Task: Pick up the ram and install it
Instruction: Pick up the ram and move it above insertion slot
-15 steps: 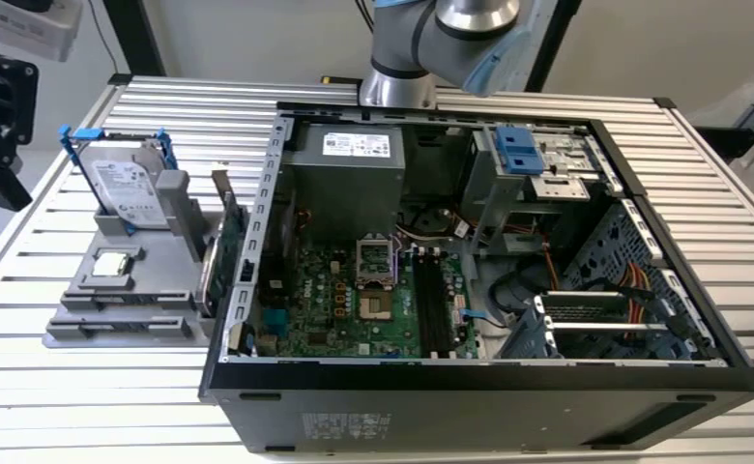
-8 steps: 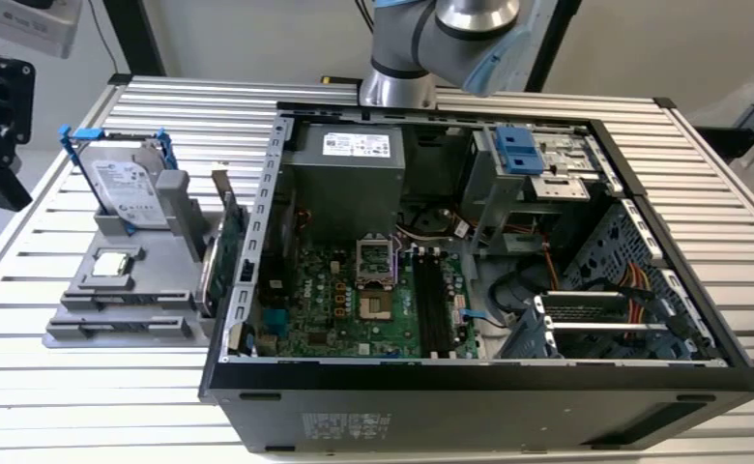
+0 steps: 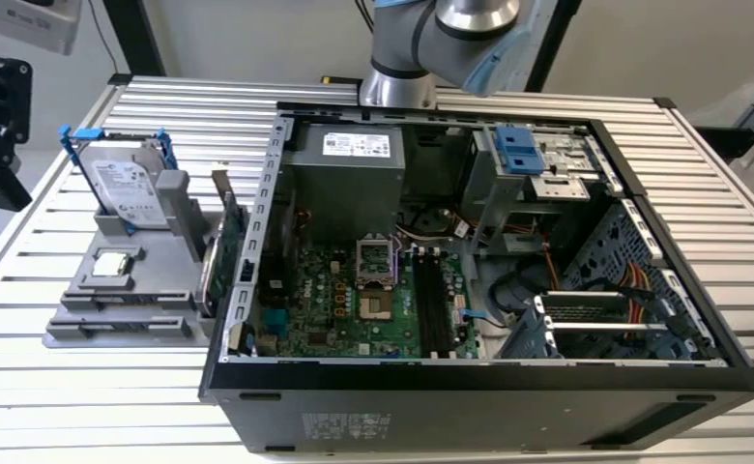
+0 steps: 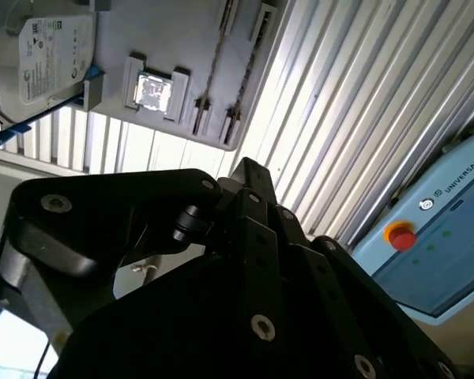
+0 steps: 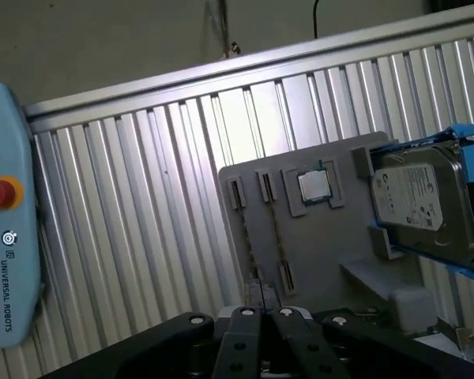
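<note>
Free table (image 3: 80, 387) beside the gray holder (image 3: 106, 309) — upright hard drive (image 3: 130, 188) on it, computer case wall (image 3: 268, 213) alongside

A silver tabletop (image 3: 132, 406) of ribbed aluminium slats running side to side carries two things. A large black metal computer case (image 3: 480, 382) lies on its side with the open face up, covering most of the middle and the exterior view's right. Just beside it, on the exterior view's left, sits a flat grey plastic parts holder (image 3: 119, 309). Both wrist views show the holder lying flat on the slats.
</note>
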`<act>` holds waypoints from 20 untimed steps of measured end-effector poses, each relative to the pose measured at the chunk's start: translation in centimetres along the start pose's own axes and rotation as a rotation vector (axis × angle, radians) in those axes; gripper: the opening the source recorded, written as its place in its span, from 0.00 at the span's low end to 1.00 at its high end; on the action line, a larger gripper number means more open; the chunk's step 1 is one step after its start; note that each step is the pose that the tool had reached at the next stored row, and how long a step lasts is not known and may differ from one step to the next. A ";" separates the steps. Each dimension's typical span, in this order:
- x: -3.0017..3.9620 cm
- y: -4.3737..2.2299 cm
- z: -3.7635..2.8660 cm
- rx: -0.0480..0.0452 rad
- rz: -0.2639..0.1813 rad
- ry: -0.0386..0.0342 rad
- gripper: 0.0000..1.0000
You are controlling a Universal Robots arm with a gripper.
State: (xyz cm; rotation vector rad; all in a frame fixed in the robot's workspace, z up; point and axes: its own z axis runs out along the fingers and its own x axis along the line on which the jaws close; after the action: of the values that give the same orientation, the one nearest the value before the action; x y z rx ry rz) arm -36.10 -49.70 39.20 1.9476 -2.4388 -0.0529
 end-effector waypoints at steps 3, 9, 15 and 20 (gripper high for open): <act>0.00 0.00 0.00 -0.0001 -0.019 0.0007 0.00; 0.00 0.00 0.00 -0.0003 -0.060 0.0024 0.00; 0.00 0.00 0.00 -0.0006 -0.120 0.0048 0.00; 0.00 0.00 0.00 -0.0010 -0.178 0.0071 0.00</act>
State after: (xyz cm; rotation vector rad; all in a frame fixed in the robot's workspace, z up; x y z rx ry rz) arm -36.10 -49.71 39.20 2.1544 -2.2541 -0.0497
